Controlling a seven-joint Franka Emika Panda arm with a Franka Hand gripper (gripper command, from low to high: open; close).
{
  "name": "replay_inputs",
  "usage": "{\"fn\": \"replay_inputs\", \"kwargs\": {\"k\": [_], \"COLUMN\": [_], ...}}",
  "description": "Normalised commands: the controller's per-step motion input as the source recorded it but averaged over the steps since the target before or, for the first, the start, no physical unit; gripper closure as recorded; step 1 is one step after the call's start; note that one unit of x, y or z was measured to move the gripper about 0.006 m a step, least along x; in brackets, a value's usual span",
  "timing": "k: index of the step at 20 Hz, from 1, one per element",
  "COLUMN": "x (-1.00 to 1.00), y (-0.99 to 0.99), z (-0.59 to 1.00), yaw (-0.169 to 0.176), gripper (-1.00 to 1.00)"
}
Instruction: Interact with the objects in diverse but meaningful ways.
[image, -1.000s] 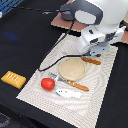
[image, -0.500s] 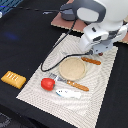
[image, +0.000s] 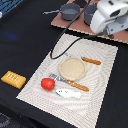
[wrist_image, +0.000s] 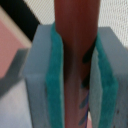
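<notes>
A robot arm hangs high over a dark surface (image: 30, 35) covered partly by a pale woven placemat (image: 107, 80). The wrist view is filled by the claw (wrist_image: 75, 75), its two grey blocks faced with teal rubber pads (wrist_image: 57, 80), clamped together on a smooth, reddish-brown sausage stick (wrist_image: 75, 35) that stands lengthwise between them. In the exterior view the claw itself is hidden behind the arm's bulky white wrist, at the view's upper right above a pinkish board (image: 67, 24) that carries two grey pots (image: 69, 10). On the placemat sit a round tan plate (image: 72, 68), a wooden-handled utensil just beside the plate toward the view's right, a glossy red round tomato (image: 47, 83), a small white-and-blue oblong piece (image: 67, 92) near the tomato, and another such utensil lying between the plate and that piece. A yellow-orange ridged bread slab (image: 13, 78) lies well apart, off the mat at the view's left. A black cable (image: 67, 47) trails across the mat. The step in hand appears to be carrying the held stick to a new place. To do it well, the grip should stay firm but gentle, since the slick cylinder could slip, and the stick should travel clear of the pots and cable before being lowered steadily and flat onto open mat or the plate.
</notes>
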Motion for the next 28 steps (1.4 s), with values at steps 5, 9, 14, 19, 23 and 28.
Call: {"fn": "replay_inputs", "kwargs": {"k": [5,9,14,19,23,28], "x": [-1.0,-1.0,-1.0,-1.0,-1.0,-1.0], "y": [-0.18,-0.26,-0.33,-0.37,-0.38,-0.45], "z": [0.17,0.06,0.0,-0.07,-0.12,-0.19], "yaw": [0.008,0.0,0.0,0.0,0.0,0.0], "gripper": [1.0,1.0,1.0,1.0,1.0,1.0]}}
